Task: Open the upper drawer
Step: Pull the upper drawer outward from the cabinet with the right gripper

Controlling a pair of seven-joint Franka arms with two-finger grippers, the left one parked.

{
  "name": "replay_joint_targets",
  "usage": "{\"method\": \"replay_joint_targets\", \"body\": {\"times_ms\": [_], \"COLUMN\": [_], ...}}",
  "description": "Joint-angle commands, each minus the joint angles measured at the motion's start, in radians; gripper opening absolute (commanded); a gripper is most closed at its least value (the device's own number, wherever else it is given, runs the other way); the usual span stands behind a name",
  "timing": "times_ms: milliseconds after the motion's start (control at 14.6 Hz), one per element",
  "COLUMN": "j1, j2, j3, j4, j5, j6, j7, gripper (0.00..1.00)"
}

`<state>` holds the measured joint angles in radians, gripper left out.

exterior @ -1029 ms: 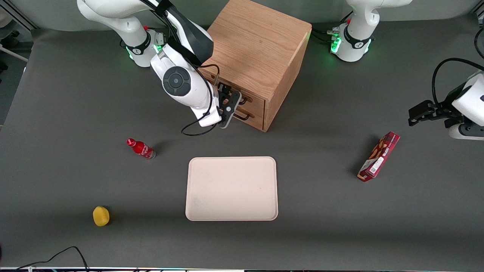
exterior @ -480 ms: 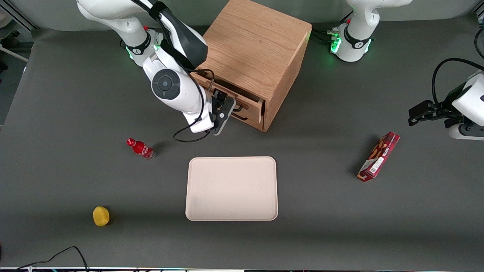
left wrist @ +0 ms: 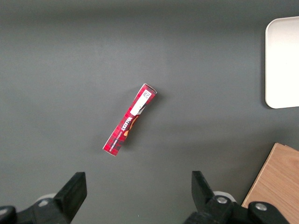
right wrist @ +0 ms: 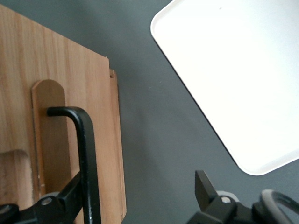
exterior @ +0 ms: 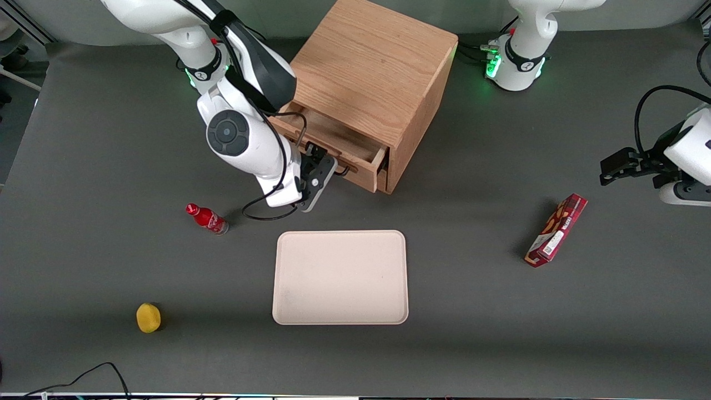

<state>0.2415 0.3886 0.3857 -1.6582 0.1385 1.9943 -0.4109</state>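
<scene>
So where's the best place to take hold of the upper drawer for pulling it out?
By its black wire handle, on the straight middle run, coming at the drawer's front. The bar stands off the wood, so it fits between the fingers, and the flat front offers nothing else to grip. The gripper sits in front of the upper drawer, fingers open with the bar between them.

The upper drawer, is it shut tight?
No, the upper drawer sticks out of the cabinet showing its tray, with the gripper at its handle.

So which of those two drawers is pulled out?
The upper drawer, its tray showing; the gripper is at its black handle. The lower drawer sits shut beneath.
</scene>
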Motion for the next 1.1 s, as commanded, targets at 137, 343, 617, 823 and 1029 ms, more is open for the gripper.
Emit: {"method": "replay_joint_targets", "body": {"times_ms": [137, 343, 617, 823, 1029], "j1": [-0.004, -0.002, -0.025, -0.033, -0.031], "j2": [0.058, 0.069, 0.078, 0.087, 0.093], "j3": [-0.011, -0.031, -0.038, -0.041, -0.061], "j4": [0.080, 0.086, 0.103, 0.124, 0.141], "j5": [-0.043, -0.069, -0.073, -0.079, -0.080], "j6": [-0.006, -0.006, -0.006, -0.009, -0.012], "j7": [0.015, 0.012, 0.003, -0.009, -0.011], "gripper": [1.00, 1.00, 1.00, 1.00, 1.00]}}
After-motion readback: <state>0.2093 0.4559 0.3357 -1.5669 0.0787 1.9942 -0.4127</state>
